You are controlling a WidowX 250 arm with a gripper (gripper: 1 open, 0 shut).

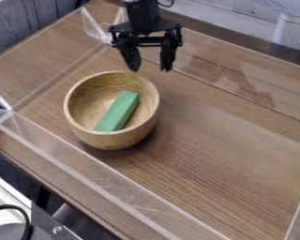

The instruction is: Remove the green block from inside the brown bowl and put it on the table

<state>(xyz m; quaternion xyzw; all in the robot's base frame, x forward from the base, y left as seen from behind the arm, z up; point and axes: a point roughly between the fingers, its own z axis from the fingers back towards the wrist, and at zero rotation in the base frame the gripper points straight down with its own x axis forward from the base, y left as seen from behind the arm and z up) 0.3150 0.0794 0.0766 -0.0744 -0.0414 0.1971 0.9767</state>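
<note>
The green block [117,111] lies flat inside the brown bowl [80,127], slanting from lower left to upper right. The bowl rests on the table [216,131] left of centre. My gripper [149,62] hangs just above and behind the bowl's far right rim, pointing down. Its two black fingers stand apart with nothing between them, so it is open. It touches neither the bowl nor the block.
Low clear acrylic walls [65,159] edge the wooden tabletop on the left, front and back. Bare wood stretches to the right of the bowl and in front of it. Cables [5,220] hang below the front left corner.
</note>
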